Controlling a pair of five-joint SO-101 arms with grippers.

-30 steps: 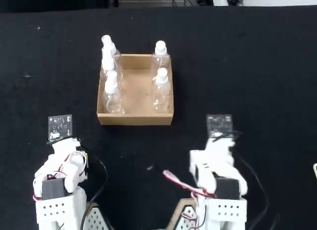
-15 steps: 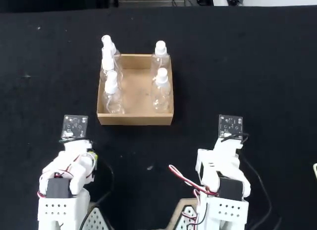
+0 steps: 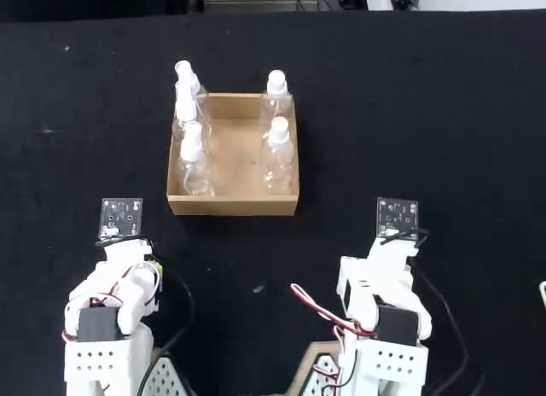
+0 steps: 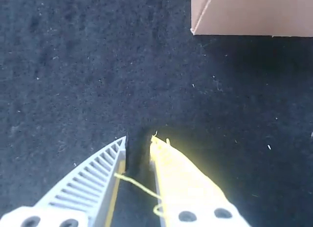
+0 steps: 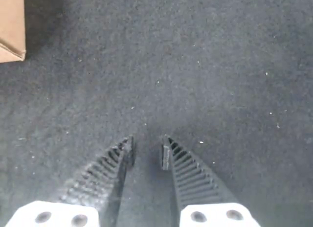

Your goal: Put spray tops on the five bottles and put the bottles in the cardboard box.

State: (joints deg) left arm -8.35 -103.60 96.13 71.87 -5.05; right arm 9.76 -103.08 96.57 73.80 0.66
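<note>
Left gripper (image 4: 139, 141) and right gripper (image 5: 146, 145): both narrowly parted, holding nothing, low over the black counter (image 3: 426, 114).
Five spray-topped bottles (image 3: 277, 153) stand in the cardboard box (image 3: 232, 206).

The bench (image 3: 444, 114) has a black surface. The cardboard box (image 3: 233, 205) rests directly on it. The left arm base (image 3: 101, 366) and right arm base (image 3: 386, 366) stand at its near edge.

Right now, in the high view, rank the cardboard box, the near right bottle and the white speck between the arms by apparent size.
Largest: cardboard box.
Next: near right bottle.
Smallest: white speck, barely a dot.
</note>
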